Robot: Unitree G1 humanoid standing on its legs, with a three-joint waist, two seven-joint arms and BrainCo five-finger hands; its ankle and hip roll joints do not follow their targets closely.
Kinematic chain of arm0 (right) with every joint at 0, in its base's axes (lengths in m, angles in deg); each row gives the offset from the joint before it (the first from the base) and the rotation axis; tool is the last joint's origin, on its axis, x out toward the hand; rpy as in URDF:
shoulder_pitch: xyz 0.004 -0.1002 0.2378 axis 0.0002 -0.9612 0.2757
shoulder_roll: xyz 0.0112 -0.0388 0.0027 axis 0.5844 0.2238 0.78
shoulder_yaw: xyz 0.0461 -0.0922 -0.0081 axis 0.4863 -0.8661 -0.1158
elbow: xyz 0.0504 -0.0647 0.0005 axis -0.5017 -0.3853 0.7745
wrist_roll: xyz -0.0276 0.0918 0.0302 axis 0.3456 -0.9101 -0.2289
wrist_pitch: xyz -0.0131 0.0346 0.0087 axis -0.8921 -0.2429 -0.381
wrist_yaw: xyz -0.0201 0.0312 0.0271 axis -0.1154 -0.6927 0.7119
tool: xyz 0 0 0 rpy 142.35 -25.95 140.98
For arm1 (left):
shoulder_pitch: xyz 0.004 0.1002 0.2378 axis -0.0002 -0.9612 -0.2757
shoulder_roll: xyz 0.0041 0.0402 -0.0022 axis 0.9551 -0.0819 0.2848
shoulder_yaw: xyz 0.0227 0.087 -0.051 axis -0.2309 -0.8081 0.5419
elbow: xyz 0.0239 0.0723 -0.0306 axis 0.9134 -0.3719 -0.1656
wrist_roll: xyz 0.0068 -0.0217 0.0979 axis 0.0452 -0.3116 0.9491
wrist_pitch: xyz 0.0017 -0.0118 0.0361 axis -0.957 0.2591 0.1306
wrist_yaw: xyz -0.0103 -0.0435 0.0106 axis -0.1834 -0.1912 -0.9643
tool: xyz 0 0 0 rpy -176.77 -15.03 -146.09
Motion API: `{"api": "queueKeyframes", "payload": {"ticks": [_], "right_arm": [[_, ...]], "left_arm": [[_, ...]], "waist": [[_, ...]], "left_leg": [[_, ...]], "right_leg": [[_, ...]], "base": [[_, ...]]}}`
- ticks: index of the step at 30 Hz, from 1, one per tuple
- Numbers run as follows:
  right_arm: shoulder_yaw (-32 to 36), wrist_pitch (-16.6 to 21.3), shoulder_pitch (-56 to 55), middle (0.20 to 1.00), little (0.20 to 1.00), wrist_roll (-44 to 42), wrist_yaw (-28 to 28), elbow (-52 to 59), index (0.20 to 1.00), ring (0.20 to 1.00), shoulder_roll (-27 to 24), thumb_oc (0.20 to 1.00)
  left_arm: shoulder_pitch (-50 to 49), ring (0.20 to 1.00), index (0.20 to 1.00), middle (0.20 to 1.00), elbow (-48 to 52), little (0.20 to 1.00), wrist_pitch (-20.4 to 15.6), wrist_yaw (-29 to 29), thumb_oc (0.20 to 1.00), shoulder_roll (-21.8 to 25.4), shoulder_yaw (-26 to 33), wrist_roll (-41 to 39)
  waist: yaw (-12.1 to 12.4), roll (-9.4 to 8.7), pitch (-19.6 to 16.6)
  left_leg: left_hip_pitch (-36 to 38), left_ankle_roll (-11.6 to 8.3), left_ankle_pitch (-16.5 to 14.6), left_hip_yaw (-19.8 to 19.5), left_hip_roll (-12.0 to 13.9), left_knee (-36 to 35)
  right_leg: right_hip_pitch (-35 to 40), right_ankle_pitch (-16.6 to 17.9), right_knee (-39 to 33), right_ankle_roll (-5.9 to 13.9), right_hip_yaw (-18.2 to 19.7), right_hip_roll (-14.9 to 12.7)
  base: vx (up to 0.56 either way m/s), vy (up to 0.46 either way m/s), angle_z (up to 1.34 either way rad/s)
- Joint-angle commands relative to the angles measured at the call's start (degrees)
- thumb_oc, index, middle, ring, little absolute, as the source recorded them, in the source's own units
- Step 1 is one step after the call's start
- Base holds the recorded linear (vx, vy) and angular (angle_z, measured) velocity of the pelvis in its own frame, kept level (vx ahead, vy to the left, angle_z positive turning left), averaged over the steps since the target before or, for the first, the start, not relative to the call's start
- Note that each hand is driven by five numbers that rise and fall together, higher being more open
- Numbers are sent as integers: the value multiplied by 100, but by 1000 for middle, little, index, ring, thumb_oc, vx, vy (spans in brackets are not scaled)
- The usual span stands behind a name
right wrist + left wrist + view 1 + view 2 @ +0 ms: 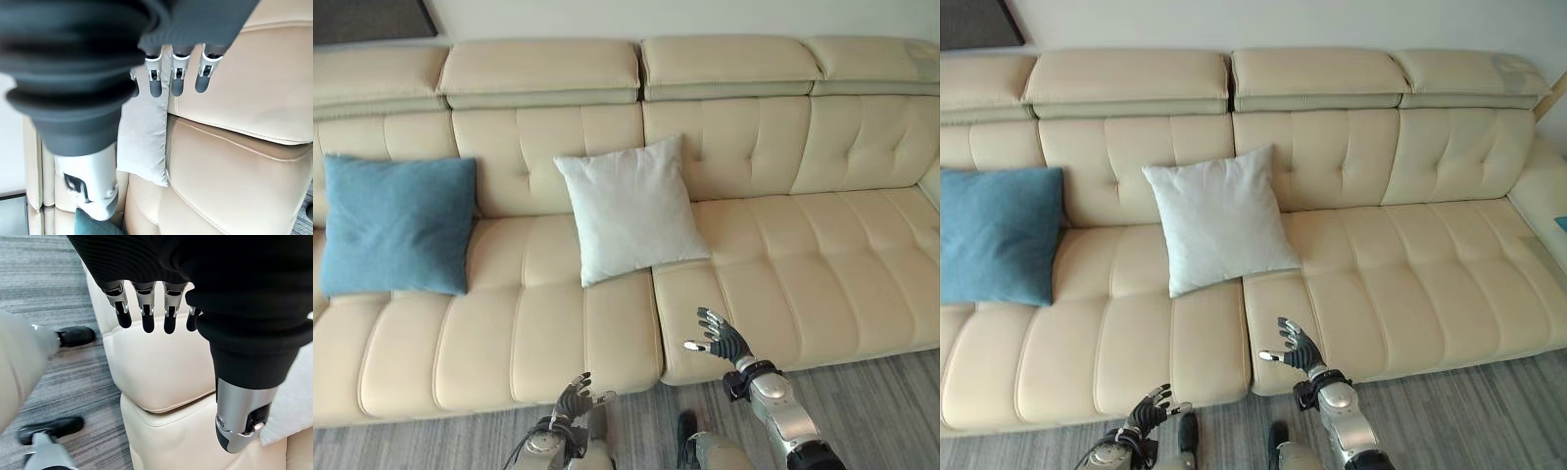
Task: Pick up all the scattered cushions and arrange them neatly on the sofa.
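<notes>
Left hand [574, 399] hangs lowest, fingers loosely open and empty; right hand [722, 340] is spread open, empty too, hovering at the sofa [783, 264] seat edge. Just beyond it leans the white cushion [628, 208], with the blue cushion [399, 225] further off past the left hand. Risk-wise, I reckon a clumsy reach could topple that soft square white cushion off the smooth tufted leather.

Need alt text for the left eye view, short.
A cream sofa holds two cushions leaning on its backrest: a blue cushion toward the left end and a white cushion near the middle. In front, both hands are open and empty, the right hand raised over the seat's front edge, the left hand lower, above grey striped floor.
</notes>
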Motion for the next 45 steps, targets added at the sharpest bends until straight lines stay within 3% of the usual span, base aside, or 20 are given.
{"api": "queueKeyframes", "payload": {"ticks": [1, 3, 5, 7, 8, 9, 11, 13, 17, 20, 22, 24, 25, 27, 36, 41, 42, 45], "right_arm": [[195, 309, -58, 1000, 1000, 16, 135, 404, 1000, 1000, 29, 1000], [145, 290, 8, 1000, 1000, 34, 153, 450, 1000, 1000, 55, 1000], [128, 274, -1, 1000, 1000, 55, 151, 502, 1000, 1000, 34, 1000], [101, 257, 12, 1000, 1000, 54, 138, 545, 1000, 1000, -23, 1000], [101, 257, 12, 1000, 1000, 54, 138, 545, 1000, 1000, -23, 1000], [101, 246, 14, 1000, 1000, 17, 99, 628, 1000, 1000, -58, 1000], [127, 227, 120, 1000, 1000, -1, 64, 636, 1000, 1000, -159, 1000], [98, 192, 154, 1000, 1000, 10, 24, 623, 1000, 1000, -201, 1000], [25, 152, -97, 1000, 1000, 25, -89, 662, 1000, 1000, -263, 1000], [9, 157, -281, 1000, 1000, 92, -99, 673, 1000, 1000, -264, 1000], [20, 159, -384, 1000, 1000, 114, -92, 683, 1000, 1000, -240, 1000], [33, 169, -460, 1000, 1000, 104, -103, 715, 1000, 1000, -247, 1000], [79, 170, -568, 1000, 1000, 115, -70, 761, 1000, 1000, -210, 1000], [106, 188, -647, 1000, 1000, 129, -43, 793, 1000, 1000, -180, 1000], [47, 203, -669, 1000, 1000, 149, -6, 752, 1000, 1000, 41, 1000], [92, 293, -546, 1000, 1000, 122, 82, 737, 1000, 1000, 156, 1000], [99, 310, -503, 1000, 1000, 109, 108, 712, 1000, 1000, 203, 1000], [44, 327, -343, 1000, 1000, 79, 73, 610, 1000, 1000, 308, 1000]], "left_arm": [[9, 1000, 1000, 1000, 22, 1000, -75, 21, 1000, 15, 188, 42], [0, 1000, 1000, 1000, -71, 1000, -161, 110, 1000, -20, 305, -18], [-61, 1000, 1000, 1000, -60, 1000, -194, 189, 1000, -73, 405, -39], [-111, 1000, 1000, 1000, 9, 1000, -196, 210, 1000, -104, 433, -13], [-111, 1000, 1000, 1000, 9, 1000, -196, 210, 1000, -104, 433, -13], [-112, 1000, 1000, 1000, 98, 1000, -181, 240, 1000, -117, 461, -10], [-61, 1000, 1000, 1000, 202, 1000, -169, 223, 1000, -117, 483, -9], [-93, 1000, 1000, 1000, 270, 1000, -156, 161, 1000, -120, 520, 26], [-288, 1000, 1000, 1000, 310, 1000, -134, 54, 1000, -111, 480, 116], [-412, 1000, 1000, 1000, 288, 1000, -156, 40, 1000, -170, 461, 133], [-455, 1000, 1000, 1000, 282, 1000, -174, 31, 1000, -222, 403, 131], [-472, 1000, 1000, 1000, 287, 1000, -198, 37, 1000, -232, 346, 123], [-437, 1000, 1000, 1000, 280, 1000, -172, -12, 1000, -260, 247, 128], [-473, 1000, 1000, 1000, 390, 1000, -118, -49, 1000, -269, 139, 167], [-497, 1000, 1000, 1000, 405, 1000, -144, -23, 1000, -279, -42, 223], [-188, 1000, 1000, 1000, 396, 1000, -133, -101, 1000, -277, -390, 231], [-111, 1000, 1000, 1000, 387, 1000, -126, -104, 1000, -260, -423, 234], [-120, 1000, 1000, 1000, 463, 1000, -95, -71, 1000, -234, -446, 201]], "waist": [[111, -221, -194], [168, -305, -147], [180, -278, -124], [190, -185, -29], [190, -185, -29], [173, -93, 108], [173, -11, 256], [192, -11, 295], [56, -132, 189], [-16, -215, 55], [-62, -181, 3], [-107, -133, -21], [-197, -29, -93], [-225, 37, -137], [-224, -1, -167], [-306, -18, -17], [-319, -10, 11], [-185, 43, 16]], "left_leg": [[80, -178, -33, -182, -690, -361], [71, -275, 62, -158, -704, -361], [44, -417, 188, -228, -623, -361], [0, -601, 387, -265, -457, -361], [0, -601, 387, -265, -457, -361], [-157, -803, 456, -178, -231, -361], [-251, -925, 426, -224, -60, -361], [-64, -854, 232, -453, -157, -326], [381, -584, -698, -770, -640, 790], [806, -447, -1359, -1029, -1045, 1243], [1121, -380, -1560, -1178, -1147, 1159], [1359, -325, -1542, -1207, -1121, 892], [1592, -274, -1239, -1056, -965, 163], [1767, -259, -1078, -1030, -935, -361], [1638, -97, -961, -1018, -992, -361], [1539, 77, -951, -643, -1041, -361], [1491, 90, -942, -482, -1000, -361], [1332, 84, -926, 276, -732, -361]], "right_leg": [[1698, 150, -1534, -311, 202, 144], [2006, 213, -2192, -484, -9, 80], [2261, 15, -2649, -687, -173, 193], [2328, -33, -2787, -865, -227, 362], [2328, -33, -2787, -865, -227, 362], [2279, -14, -2818, -1003, -256, 508], [2137, 91, -2769, -1126, -245, 546], [1940, 228, -2706, -1256, -163, 514], [1604, 521, -2700, -1363, -235, 243], [1522, 638, -2797, -1342, -261, 131], [1528, 675, -2822, -1310, -260, 148], [1547, 690, -2858, -1289, -293, 179], [1528, 739, -2909, -1250, -402, 245], [1553, 762, -2941, -1209, -501, 271], [1403, 981, -2955, -1032, -451, 161], [1053, 1141, -2815, -704, -430, -37], [942, 1151, -2705, -609, -618, -117], [769, 1028, -2336, -465, -2096, -593]], "base": [[-230, -142, 4], [-281, -200, -9], [-271, -220, -2], [-273, -198, 35], [-401, -235, 28], [-427, -214, 10], [-494, -196, 12], [-343, -91, -22], [-260, -31, 5], [-131, -5, -3], [-86, 55, 19], [-84, 83, 32], [-125, 158, 19], [-105, 165, 41], [-100, 114, 0], [-122, 71, -25], [-209, -12, -59], [-193, -42, -103]]}}
